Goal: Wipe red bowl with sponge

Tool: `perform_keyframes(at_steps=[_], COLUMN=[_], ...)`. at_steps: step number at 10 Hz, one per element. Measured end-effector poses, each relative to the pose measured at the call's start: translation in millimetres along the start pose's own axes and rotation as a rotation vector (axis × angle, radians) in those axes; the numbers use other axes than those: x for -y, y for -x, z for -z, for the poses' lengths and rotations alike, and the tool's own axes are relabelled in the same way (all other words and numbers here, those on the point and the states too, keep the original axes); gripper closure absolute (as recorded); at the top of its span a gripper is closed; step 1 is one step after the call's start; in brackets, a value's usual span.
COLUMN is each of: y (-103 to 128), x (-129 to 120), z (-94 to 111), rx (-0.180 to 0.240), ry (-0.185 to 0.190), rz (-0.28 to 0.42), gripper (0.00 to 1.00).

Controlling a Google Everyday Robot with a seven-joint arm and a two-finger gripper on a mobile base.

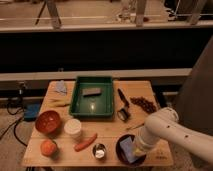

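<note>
The red bowl (48, 121) sits at the table's left side, upright, with nothing in it that I can see. The sponge (126, 148), a light blue-grey pad, lies in the dark maroon bowl (122, 154) at the front right. My gripper (135, 148) is at the end of the white arm (160, 127), down over the dark bowl and right at the sponge. The arm covers the right part of the sponge and bowl. The gripper is far to the right of the red bowl.
A green tray (80, 107) holding a dark block (91, 91) stands at the middle back. Near the red bowl are a white cup (73, 128), an orange fruit (48, 147), a carrot-like piece (86, 142) and a small metal cup (99, 151). A black knife (122, 100) and dark berries (144, 104) lie at the right.
</note>
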Motion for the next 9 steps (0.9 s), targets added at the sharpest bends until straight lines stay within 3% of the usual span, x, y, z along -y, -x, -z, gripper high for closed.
perform_keyframes(at_steps=[1, 5, 9], y=[0.2, -1.2, -0.1], x=[1.5, 4.6, 6.2], z=[-3.3, -4.0, -1.9], rx=[0.001, 0.003, 0.005], ry=[0.005, 0.003, -0.001], rz=[0.0, -0.011, -0.021], gripper=[0.62, 0.27, 0.26])
